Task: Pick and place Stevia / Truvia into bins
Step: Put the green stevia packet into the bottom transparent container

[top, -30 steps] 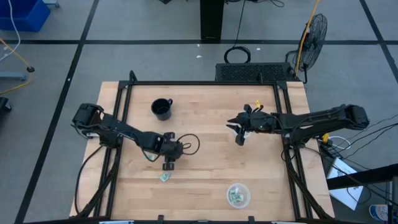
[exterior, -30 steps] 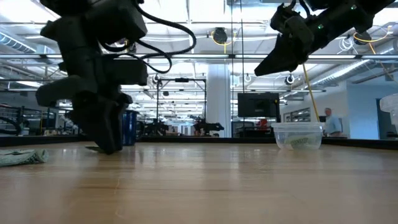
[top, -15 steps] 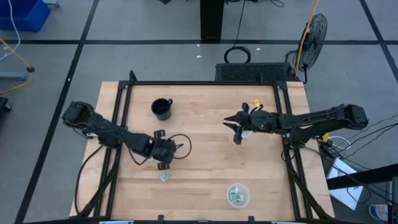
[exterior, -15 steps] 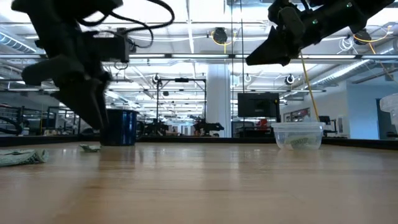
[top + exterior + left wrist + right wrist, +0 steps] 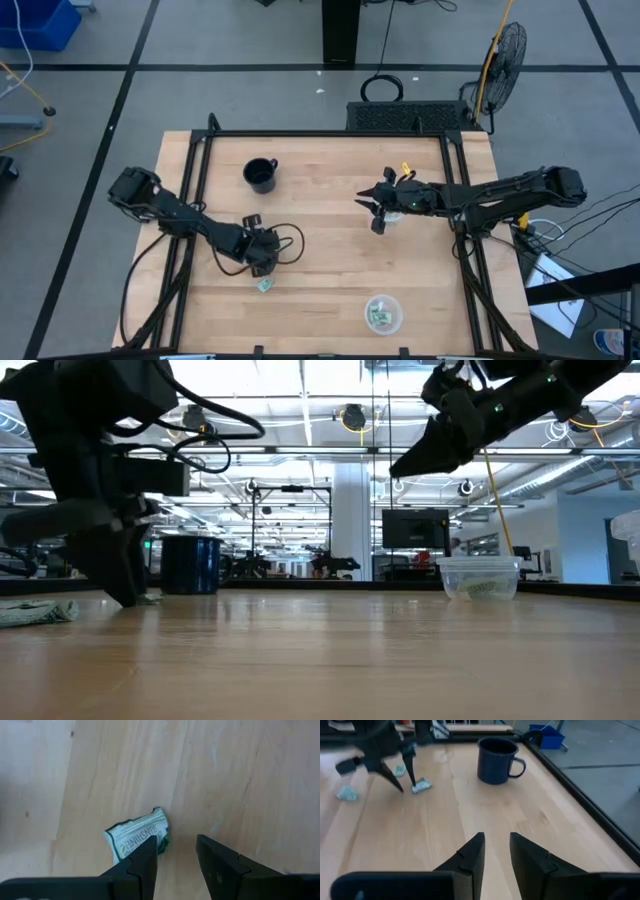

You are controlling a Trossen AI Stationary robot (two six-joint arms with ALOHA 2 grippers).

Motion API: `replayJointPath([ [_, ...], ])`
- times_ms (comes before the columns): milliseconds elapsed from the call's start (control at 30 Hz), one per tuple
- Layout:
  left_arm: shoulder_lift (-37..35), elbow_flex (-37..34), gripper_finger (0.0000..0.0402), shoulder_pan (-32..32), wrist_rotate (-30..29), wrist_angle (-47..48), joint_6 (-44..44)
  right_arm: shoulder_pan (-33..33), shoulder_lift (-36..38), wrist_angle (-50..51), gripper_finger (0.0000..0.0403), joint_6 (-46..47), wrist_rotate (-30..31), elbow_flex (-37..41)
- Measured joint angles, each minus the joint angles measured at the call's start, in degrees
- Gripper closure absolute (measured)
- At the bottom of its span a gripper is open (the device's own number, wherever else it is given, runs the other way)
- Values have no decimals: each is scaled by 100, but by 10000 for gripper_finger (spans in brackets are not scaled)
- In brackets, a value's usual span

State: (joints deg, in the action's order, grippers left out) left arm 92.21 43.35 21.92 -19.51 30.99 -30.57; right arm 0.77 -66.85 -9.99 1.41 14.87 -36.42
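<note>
pale wood counter (image 5: pixel 330 270) carries everything. left gripper (image 5: pixel 262 268) has shifted a little leftward since a second ago, now low, fingers (image 5: pixel 145 857) slightly apart and empty, just beside a crumpled green-white stevia sachet (image 5: pixel 137 836). right gripper (image 5: pixel 376 215) hangs high mid-counter, shifted a little leftward, fingers (image 5: pixel 472 852) a little apart, empty. black mug (image 5: pixel 261 175) far left. clear bin (image 5: pixel 383 313) near front edge holds sachets.

The high view looks straight down over the table (image 5: pixel 330 200). The low view skims its surface. Both wrist cameras, peering between their jaws, share one sachet (image 5: pixel 137 837).
</note>
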Motion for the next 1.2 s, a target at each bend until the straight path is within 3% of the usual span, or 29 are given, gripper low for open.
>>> replayJointPath([
  [167, 17, -4, 275, 4, -95, -42, 256, 30, -253, -251, 316, -105, -12, 4],
  [367, 30, -11, 386, -130, 24, -167, 512, 40, -531, -742, 316, -252, -13, 2],
  [500, -2, -24, 392, -210, -173, -350, 658, 39, -753, -910, 316, -429, -39, 0],
  [700, -323, 316, 397, -224, -106, -1185, 1643, 14, -1350, -1188, 316, -1089, -1357, 0],
  [933, -683, 441, 398, -393, 1017, -2746, 3075, -358, -2232, -3017, 306, -2782, -1970, -4],
  [1200, -650, 435, 399, -796, 2203, -3733, 3709, -823, -2800, -4160, 283, -3900, -2157, -37],
])
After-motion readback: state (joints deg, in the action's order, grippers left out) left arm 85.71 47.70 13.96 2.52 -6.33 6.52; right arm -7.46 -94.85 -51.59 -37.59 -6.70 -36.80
